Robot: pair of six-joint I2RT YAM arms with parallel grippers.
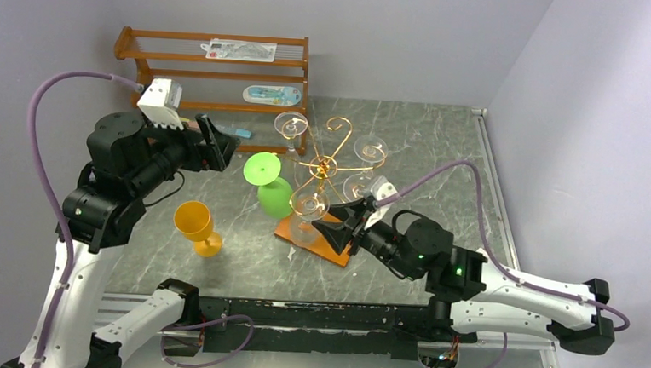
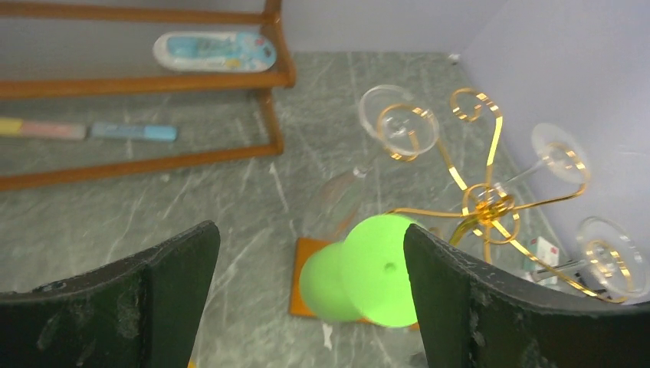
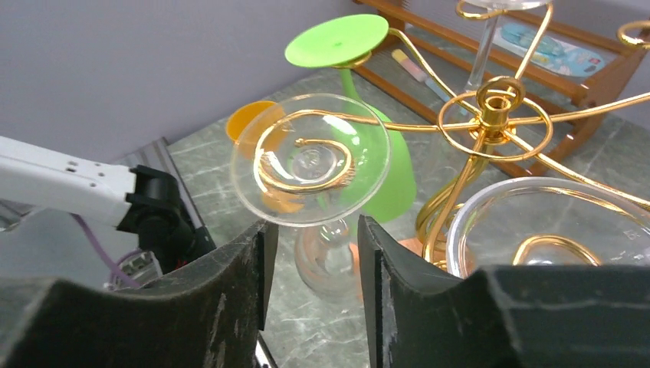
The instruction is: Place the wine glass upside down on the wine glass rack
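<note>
Clear and thin-walled, the wine glass (image 3: 310, 157) nearest the right gripper (image 3: 314, 226) hangs upside down on the rack (image 3: 494, 103). Its round foot lies flat across a gold scroll arm on the rack's near side, with the stem and bowl dangling below. It looks level and seated, so I judge the placing itself done or very nearly so. What is left is for the gripper to come away cleanly without knocking the foot off the wire.

The right gripper's fingers stand a little apart, just short of the glass. They have let go of it.

A green glass (image 1: 267, 180) hangs inverted on the neighbouring arm, close beside the clear one. Other clear glasses (image 1: 370, 148) fill all but one of the arms further back.

To the rack's left, an orange glass (image 1: 193, 220) stands upright on the worktop (image 1: 427, 147), well apart from the rack. If it too is meant to be hung, that step is not yet done.

The left gripper (image 2: 306, 230) hovers above the worktop between the rack and the wooden shelf (image 1: 214, 58), its fingers spread wide and holding nothing.
</note>
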